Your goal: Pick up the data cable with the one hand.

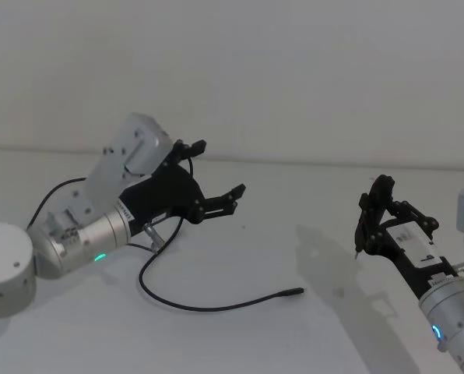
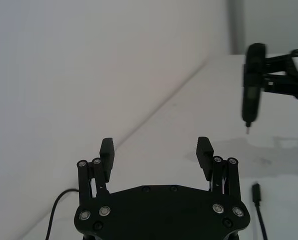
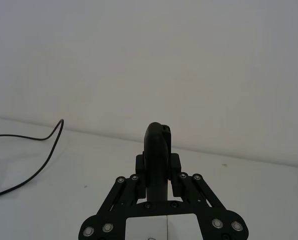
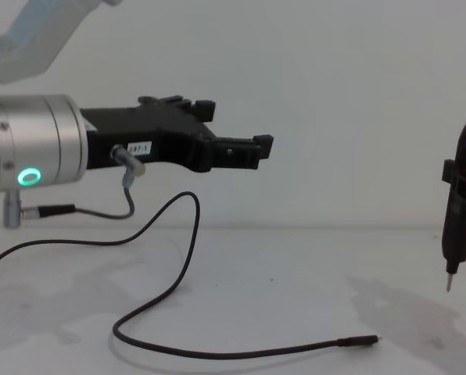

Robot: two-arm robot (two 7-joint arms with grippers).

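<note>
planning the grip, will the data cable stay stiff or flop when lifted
Probably floppy: the data cable lies in loose curves on the table, so it should sag either side of the open left tool. Likely light, being thin. Its plug may swing. Right tool holds a pen.

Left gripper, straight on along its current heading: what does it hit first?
Nothing close, it seems: the open left gripper points across the table toward the wall. The data cable lies below that line, and the pen-like tool in the right gripper hangs off to one side. Depth unclear.
</note>
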